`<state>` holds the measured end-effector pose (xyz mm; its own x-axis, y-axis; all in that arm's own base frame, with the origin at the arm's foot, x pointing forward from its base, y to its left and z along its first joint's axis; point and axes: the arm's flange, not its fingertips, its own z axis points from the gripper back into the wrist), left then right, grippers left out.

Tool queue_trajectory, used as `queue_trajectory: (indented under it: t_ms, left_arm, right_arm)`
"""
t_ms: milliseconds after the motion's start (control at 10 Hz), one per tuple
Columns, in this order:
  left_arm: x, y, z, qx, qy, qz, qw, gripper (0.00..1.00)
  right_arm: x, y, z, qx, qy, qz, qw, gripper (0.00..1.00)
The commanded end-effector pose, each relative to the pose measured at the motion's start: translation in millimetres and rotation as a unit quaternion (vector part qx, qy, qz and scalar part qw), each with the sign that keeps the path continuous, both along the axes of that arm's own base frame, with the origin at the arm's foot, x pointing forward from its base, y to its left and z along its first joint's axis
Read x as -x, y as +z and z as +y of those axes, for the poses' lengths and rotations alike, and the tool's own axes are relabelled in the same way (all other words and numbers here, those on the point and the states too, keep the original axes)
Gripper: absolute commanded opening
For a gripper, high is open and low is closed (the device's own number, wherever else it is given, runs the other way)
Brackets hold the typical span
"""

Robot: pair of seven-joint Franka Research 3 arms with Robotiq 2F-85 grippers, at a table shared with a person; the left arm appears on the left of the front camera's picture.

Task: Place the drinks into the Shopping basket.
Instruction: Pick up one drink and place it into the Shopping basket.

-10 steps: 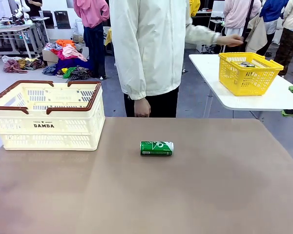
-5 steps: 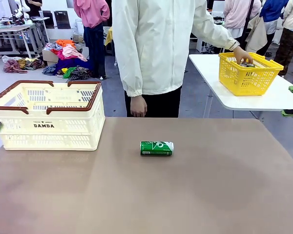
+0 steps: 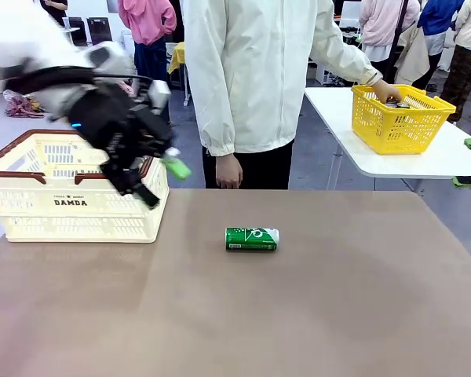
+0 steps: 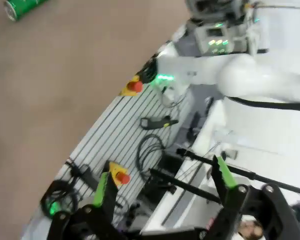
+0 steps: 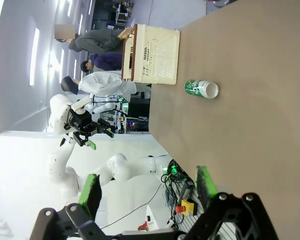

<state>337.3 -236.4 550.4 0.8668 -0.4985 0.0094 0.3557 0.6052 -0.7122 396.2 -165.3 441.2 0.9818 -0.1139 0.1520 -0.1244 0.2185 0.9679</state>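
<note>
One green drink can (image 3: 252, 239) lies on its side in the middle of the brown table, its silver top facing right. The cream Shopping basket (image 3: 78, 220) with brown rim and "DAMDA" print stands at the table's far left. My left gripper (image 3: 161, 182) hangs open and empty in the air by the basket's right end, left of the can and well above it. In the left wrist view that gripper (image 4: 162, 182) is open, with the can (image 4: 22, 7) far off. My right gripper (image 5: 147, 189) is open and empty, far from the can (image 5: 201, 88) and the basket (image 5: 155, 55).
A person in a white jacket stands at the far edge, one hand (image 3: 228, 171) hanging near the table. The other hand (image 3: 388, 93) reaches into a yellow mesh basket (image 3: 396, 126) on a white side table. The brown table (image 3: 337, 298) is bare around the can.
My left arm has swung in from the left and now hangs over the basket's right end. The person's hand has gone into the yellow basket. The can has not moved.
</note>
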Motion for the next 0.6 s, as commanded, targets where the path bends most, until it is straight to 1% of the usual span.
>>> queue_trajectory:
  t_ms: [0,100,200,300,400,500]
  left_arm:
    - [-29,-7,-35,-0.088,-0.014,0.029,0.996,1.0]
    - [-35,-17,-64,-0.122,0.019,0.024,0.992,1.0]
    - [-42,-28,-87,-0.155,0.023,0.028,0.987,1.0]
    - [-58,-43,-107,-0.176,0.029,0.032,0.984,1.0]
    - [-74,-57,-111,-0.167,0.014,0.047,0.985,1.0]
    - [-84,-69,-105,-0.141,-0.053,0.062,0.987,1.0]
  right_arm:
    - [1,2,1,-0.002,0.002,-0.002,1.0,1.0]
    - [1,2,1,-0.002,0.002,-0.002,1.0,1.0]
    - [1,2,1,-0.002,0.002,-0.002,1.0,1.0]
    - [1,2,1,-0.002,0.002,-0.002,1.0,1.0]
    - [1,2,1,-0.002,0.002,-0.002,1.0,1.0]
    - [1,2,1,-0.002,0.002,-0.002,1.0,1.0]
